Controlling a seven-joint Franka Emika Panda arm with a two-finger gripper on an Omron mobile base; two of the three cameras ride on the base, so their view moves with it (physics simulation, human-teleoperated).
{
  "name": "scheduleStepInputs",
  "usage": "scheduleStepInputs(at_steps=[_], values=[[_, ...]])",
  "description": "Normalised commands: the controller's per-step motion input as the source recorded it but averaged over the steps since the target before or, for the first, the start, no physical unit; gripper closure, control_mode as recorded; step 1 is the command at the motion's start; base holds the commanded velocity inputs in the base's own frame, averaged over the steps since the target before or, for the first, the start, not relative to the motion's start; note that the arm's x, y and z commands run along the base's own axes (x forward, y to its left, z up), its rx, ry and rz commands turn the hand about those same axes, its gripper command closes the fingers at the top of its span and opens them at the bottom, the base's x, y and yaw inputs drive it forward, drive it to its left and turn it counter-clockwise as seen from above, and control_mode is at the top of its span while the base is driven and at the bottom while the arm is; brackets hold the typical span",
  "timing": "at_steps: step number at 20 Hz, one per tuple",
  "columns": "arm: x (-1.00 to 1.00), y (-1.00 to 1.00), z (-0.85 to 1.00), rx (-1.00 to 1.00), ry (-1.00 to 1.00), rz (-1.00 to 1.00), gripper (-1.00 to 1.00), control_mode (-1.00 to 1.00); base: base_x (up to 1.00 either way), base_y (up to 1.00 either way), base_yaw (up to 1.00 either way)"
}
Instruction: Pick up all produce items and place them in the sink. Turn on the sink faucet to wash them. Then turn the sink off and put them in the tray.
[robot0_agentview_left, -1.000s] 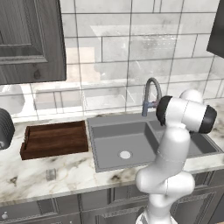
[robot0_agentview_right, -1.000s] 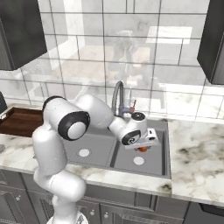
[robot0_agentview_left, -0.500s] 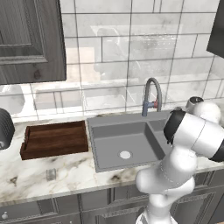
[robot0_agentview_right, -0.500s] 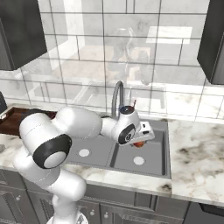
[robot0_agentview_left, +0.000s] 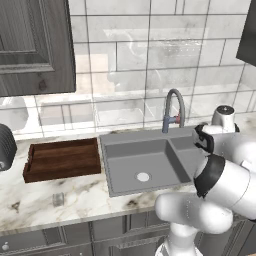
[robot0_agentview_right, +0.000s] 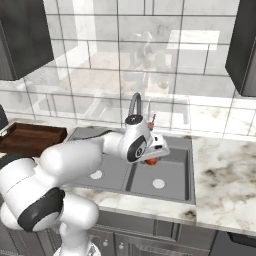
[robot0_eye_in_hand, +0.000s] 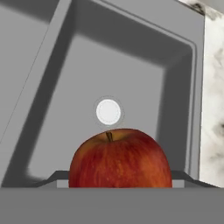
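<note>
**Apple gripped above the smaller sink basin**

The gripper (robot0_agentview_right: 153, 158) had its jaws set wide apart and closed on a red apple (robot0_eye_in_hand: 120, 158). In the hand view the fruit sat right at the bottom edge, stem up, with yellowish streaks near the top, and the grey fingers could be made out on either side of it. Behind it lay the floor of the smaller basin with its pale round drain (robot0_eye_in_hand: 108, 111), the apple hanging clear of that floor and just short of the drain in the picture.

The right base view gave the wider setting: the hand reached over the grey double-basin sink (robot0_agentview_right: 175, 187), with a sliver of red fruit showing under it, above the smaller basin and up near its rear wall. The arched sink faucet (robot0_agentview_right: 134, 102) stood just behind the hand, its red-marked handle (robot0_agentview_right: 151, 120) poking out beside it.

The left base view showed what the other two did not frame well: the dark brown wooden tray (robot0_agentview_left: 61, 159) lying on the marble counter (robot0_agentview_left: 65, 200), just beside the larger basin's far side from the arm. There the robot's own elbow hid the smaller basin and the apple, though the faucet stayed visible.
</note>
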Motion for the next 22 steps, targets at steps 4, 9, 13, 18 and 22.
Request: scheduleStepInputs(at_steps=[4, 9, 13, 18, 22], values=[[-0.42, 0.30, 0.06, 0.00, -0.01, 0.04, 1.00, -1.00, 0.00, 0.00, 0.00], [-0.13, 0.53, 0.13, 0.00, -0.01, 0.01, 1.00, -1.00, 0.00, 0.00, 0.00], [0.00, 0.68, 0.22, 0.00, 0.00, 0.00, 1.00, -1.00, 0.00, 0.00, 0.00], [0.00, 0.79, 0.14, 0.00, 0.00, 0.00, 1.00, -1.00, 0.00, 0.00, 0.00], [0.00, 0.83, 0.07, 0.00, 0.00, 0.00, 1.00, -1.00, 0.00, 0.00, 0.00]])
